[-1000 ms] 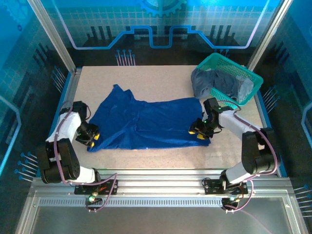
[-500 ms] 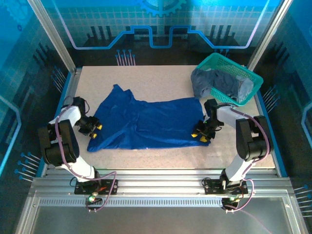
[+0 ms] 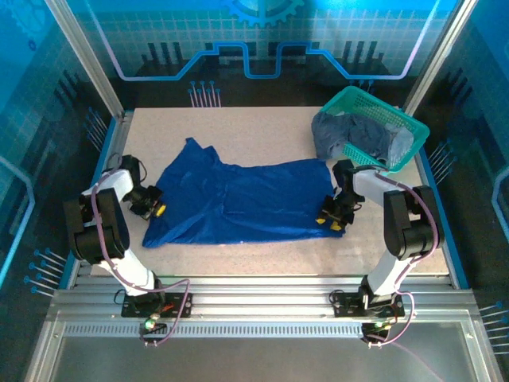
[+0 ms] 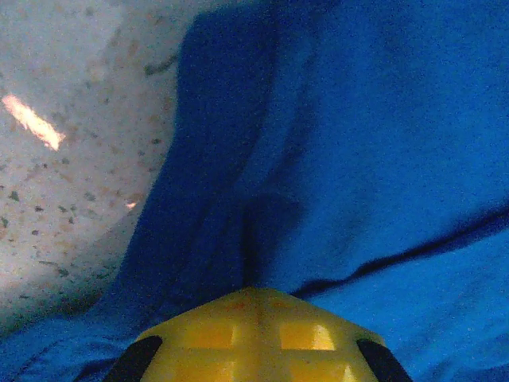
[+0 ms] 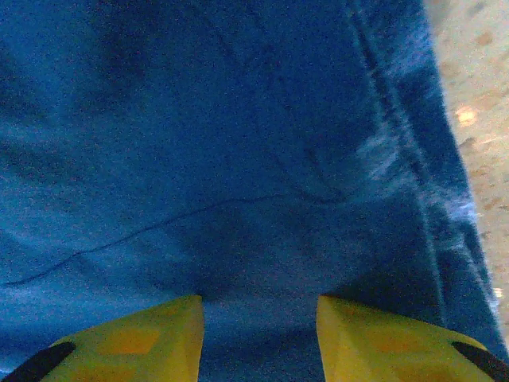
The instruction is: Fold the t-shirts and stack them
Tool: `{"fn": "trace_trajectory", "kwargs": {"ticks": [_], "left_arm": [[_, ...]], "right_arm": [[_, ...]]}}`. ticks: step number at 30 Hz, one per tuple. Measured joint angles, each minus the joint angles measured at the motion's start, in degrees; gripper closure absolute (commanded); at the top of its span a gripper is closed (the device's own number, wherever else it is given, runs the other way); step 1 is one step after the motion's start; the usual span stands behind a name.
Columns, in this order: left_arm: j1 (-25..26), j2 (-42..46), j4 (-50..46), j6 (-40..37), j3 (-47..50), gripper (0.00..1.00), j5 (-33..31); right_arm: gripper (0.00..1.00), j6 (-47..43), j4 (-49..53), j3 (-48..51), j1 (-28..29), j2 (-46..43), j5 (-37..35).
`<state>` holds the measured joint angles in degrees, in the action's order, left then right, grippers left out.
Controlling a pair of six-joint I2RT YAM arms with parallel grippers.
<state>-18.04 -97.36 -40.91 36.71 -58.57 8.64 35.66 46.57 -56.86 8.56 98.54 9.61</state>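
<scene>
The royal blue t-shirt (image 3: 246, 199) lies flat, its long axis running left to right. At its left edge the left gripper (image 3: 157, 211) is clamped shut, apparently pinching cloth. At its right hem the right gripper (image 3: 330, 223) straddles the fabric half open, gripping nothing. Beyond its right end, grey-blue t-shirts (image 3: 350, 135) sit in the teal basket (image 3: 415, 127).

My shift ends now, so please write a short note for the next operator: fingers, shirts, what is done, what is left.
Left gripper: fingers shut on the blue shirt at its left edge.
Right gripper: fingers open over its right edge.
The blue shirt lies spread on the table; grey shirts are in the basket.
Done: one shirt laid out. Left: fold every shirt, then stack.
</scene>
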Motion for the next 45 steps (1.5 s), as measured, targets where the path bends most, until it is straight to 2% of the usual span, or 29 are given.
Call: {"fn": "trace_trajectory", "kwargs": {"ticks": [3, 4, 8, 9, 13, 16, 19, 24, 29, 32, 37, 42, 45], "left_arm": [[0.0, -0.37, -0.57, -0.9, -3.08, 1.0, -0.39], [0.0, -0.7, -0.81, -1.07, -4.28, 0.96, -0.44], [0.66, -1.09, -2.36, -1.25, -6.99, 0.66, -2.91], [1.16, -0.42, -3.48, -0.83, -6.95, 0.62, -4.44], [3.13, 8.28, -8.98, 3.45, -2.49, 0.62, -9.4], [3.02, 16.0, -13.35, 7.67, 1.81, 0.63, -11.08], [2.78, 19.17, -16.35, 11.23, 4.98, 0.66, -11.56], [2.56, 19.21, -19.58, 14.1, 8.13, 0.68, -10.8], [2.38, 20.59, -22.38, 14.6, 8.74, 0.55, -12.33], [1.22, 21.55, -23.3, 14.71, 9.6, 0.54, -13.49], [-2.64, 19.02, -21.4, 15.45, 10.19, 0.57, -13.57], [-3.17, 15.93, -17.86, 17.22, 10.19, 0.61, -12.85], [-3.17, 14.27, -15.96, 18.32, 10.43, 0.66, -11.58]], "right_arm": [[0.57, -0.55, 0.59, -0.57, 0.0, 0.37, -1.16], [0.57, -0.79, 0.57, -0.7, 0.0, 0.42, -1.55], [0.55, -1.53, 0.66, -1.01, 0.0, 0.46, -2.29], [0.54, -1.75, 0.68, -1.01, 0.0, 0.37, -2.6], [0.5, -2.95, 1.77, -1.01, -0.02, -2.58, -4.74], [0.49, -3.48, 2.58, -1.01, 0.0, -6.1, -5.16], [0.49, -3.87, 2.91, -1.01, 0.02, -8.68, -4.7], [0.49, -4.81, 2.99, -0.85, 0.15, -8.33, -2.19], [0.49, -5.18, 2.97, -0.2, 0.17, -6.32, -1.42], [0.49, -5.29, 2.99, 0.35, 0.17, -5.95, -1.4], [0.49, -5.31, 2.93, 0.42, 0.17, -5.73, -1.11], [0.49, -5.29, 2.91, 0.42, 0.17, -5.62, -1.03], [0.49, -5.29, 2.91, 0.66, 0.17, -5.57, -1.05]]}}
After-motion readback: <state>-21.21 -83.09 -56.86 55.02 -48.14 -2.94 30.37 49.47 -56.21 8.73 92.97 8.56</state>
